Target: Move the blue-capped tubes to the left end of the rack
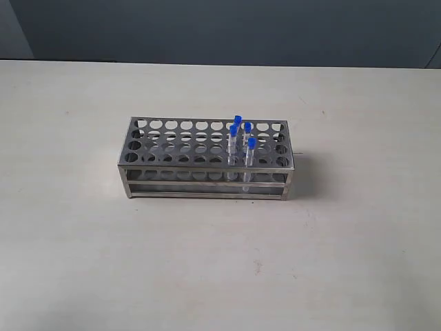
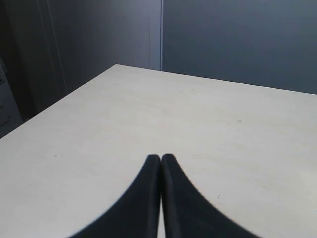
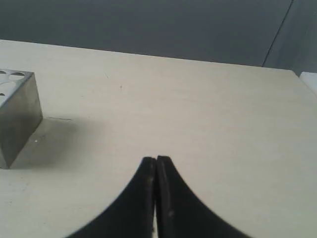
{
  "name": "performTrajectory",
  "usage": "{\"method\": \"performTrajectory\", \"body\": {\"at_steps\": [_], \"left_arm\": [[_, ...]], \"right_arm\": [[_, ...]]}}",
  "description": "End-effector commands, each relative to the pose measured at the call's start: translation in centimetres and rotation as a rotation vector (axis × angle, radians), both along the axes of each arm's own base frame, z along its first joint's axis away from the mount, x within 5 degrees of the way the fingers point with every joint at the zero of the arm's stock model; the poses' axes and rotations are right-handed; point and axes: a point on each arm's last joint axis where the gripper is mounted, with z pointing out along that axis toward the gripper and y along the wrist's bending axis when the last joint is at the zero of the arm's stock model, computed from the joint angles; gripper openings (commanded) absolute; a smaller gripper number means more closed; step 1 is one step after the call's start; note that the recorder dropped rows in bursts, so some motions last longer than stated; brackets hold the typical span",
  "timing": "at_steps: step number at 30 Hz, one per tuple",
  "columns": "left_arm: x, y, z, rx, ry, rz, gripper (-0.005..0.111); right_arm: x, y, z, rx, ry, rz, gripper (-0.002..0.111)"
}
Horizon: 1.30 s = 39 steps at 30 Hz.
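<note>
The grey metal rack stands in the middle of the table in the exterior view. Several blue-capped tubes stand upright in holes toward its right end. No arm shows in the exterior view. In the left wrist view my left gripper is shut, empty, above bare table. My right gripper is shut and empty too; one corner of the rack shows at the edge of the right wrist view, apart from the fingertips.
The pale table spreads on all sides of the rack. A dark wall runs behind the table's far edge. The left wrist view shows a table corner with a drop beyond it.
</note>
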Motion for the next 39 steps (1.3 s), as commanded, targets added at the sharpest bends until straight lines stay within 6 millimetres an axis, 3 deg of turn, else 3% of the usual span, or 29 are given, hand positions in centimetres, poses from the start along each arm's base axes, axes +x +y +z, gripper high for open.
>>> {"method": "performTrajectory", "body": {"at_steps": [1, 8, 9, 10, 13, 18, 20, 22, 24, 26, 29, 31, 34, 37, 39], "left_arm": [[0.0, 0.0, 0.0, -0.002, 0.000, 0.004, 0.001], [0.0, 0.0, 0.0, -0.002, 0.000, 0.004, 0.001], [0.0, 0.0, 0.0, -0.002, 0.000, 0.004, 0.001], [0.0, 0.0, 0.0, -0.002, 0.000, 0.004, 0.001], [0.0, 0.0, 0.0, -0.002, -0.002, 0.004, 0.001], [0.0, 0.0, 0.0, -0.002, -0.002, 0.004, 0.001], [0.0, 0.0, 0.0, -0.002, -0.002, 0.004, 0.001], [0.0, 0.0, 0.0, -0.002, -0.002, 0.004, 0.001], [0.0, 0.0, 0.0, -0.002, -0.002, 0.004, 0.001], [0.0, 0.0, 0.0, -0.002, -0.002, 0.004, 0.001], [0.0, 0.0, 0.0, -0.002, -0.002, 0.004, 0.001], [0.0, 0.0, 0.0, -0.002, -0.002, 0.004, 0.001], [0.0, 0.0, 0.0, -0.002, -0.002, 0.004, 0.001], [0.0, 0.0, 0.0, -0.002, -0.002, 0.004, 0.001], [0.0, 0.0, 0.0, -0.002, -0.002, 0.004, 0.001]], "right_arm": [[0.1, 0.1, 0.7, -0.105, -0.095, 0.035, 0.000], [-1.5, 3.4, 5.6, 0.193, -0.603, 0.412, 0.000], [-2.0, 3.5, 6.4, 0.316, -0.666, 0.458, 0.000], [-2.2, 3.5, 6.8, 0.427, -0.671, 0.480, 0.000], [-2.0, 2.8, 7.1, 1.003, -0.470, 0.455, 0.000], [-1.6, 2.4, 6.8, 1.104, -0.416, 0.391, 0.000], [-1.2, 1.4, 6.8, 1.175, -0.447, 0.282, 0.000], [-1.0, 0.6, 6.8, 1.125, -0.518, 0.194, 0.000], [-0.8, 0.3, 7.6, 0.954, -0.588, 0.140, 0.000], [-0.7, 0.4, 10.6, 0.778, -0.661, 0.131, 0.000], [0.2, 1.2, 17.2, 0.464, -0.705, 0.157, 0.000], [2.0, 2.1, 21.4, 0.288, -0.702, 0.169, 0.000], [5.8, 3.5, 25.3, 0.156, -0.702, 0.190, 0.000], [9.5, 4.7, 26.0, 0.082, -0.672, 0.211, 0.000], [12.3, 5.7, 23.8, 0.081, -0.546, 0.219, 0.000]]}}
